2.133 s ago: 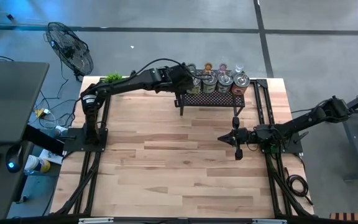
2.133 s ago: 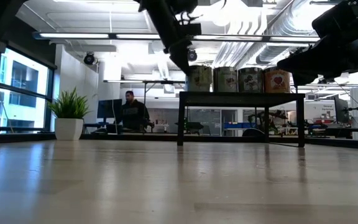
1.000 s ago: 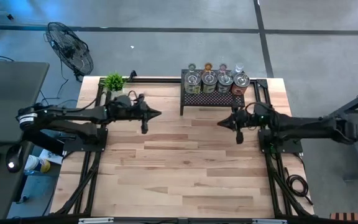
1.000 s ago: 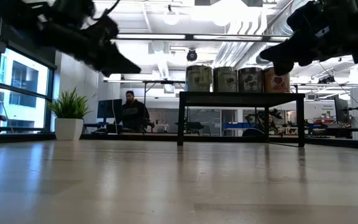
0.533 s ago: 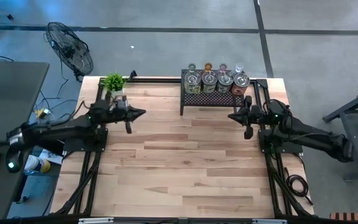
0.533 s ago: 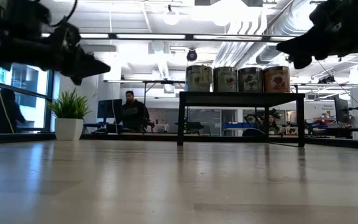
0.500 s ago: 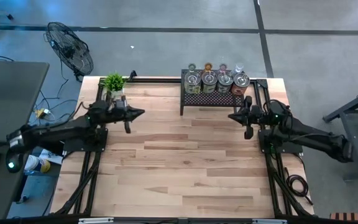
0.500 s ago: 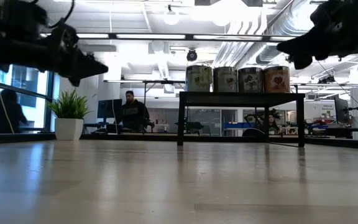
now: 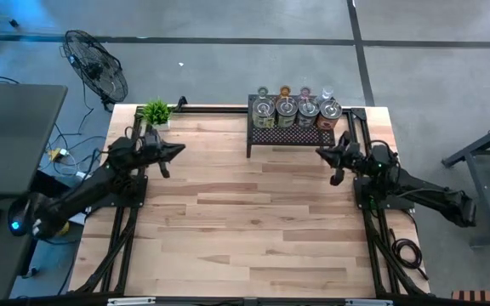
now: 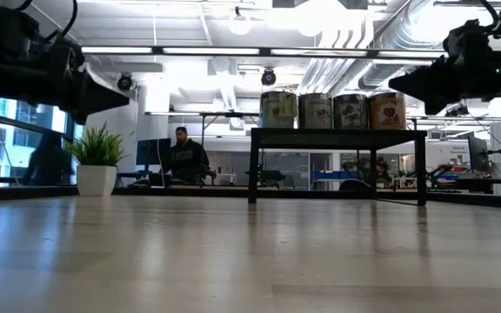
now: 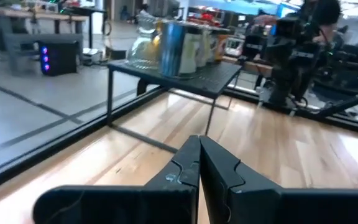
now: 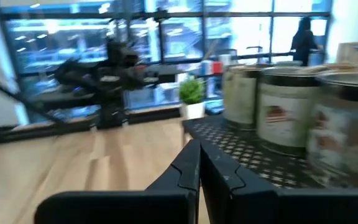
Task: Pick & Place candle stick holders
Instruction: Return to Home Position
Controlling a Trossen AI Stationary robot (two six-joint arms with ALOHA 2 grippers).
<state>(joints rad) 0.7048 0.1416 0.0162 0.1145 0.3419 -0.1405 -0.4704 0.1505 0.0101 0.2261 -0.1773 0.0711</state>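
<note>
Both arms have swung back toward their own sides since a second ago, so my left gripper (image 9: 179,150) now hangs near the potted plant (image 9: 156,111) and my right gripper (image 9: 321,154) just off the end of the rack (image 9: 292,136). Fingers on each are pressed together, holding nothing. All the candle stick holders (image 9: 294,109) stand in one row on the rack, so I'd say we're basically done, just parking
</note>
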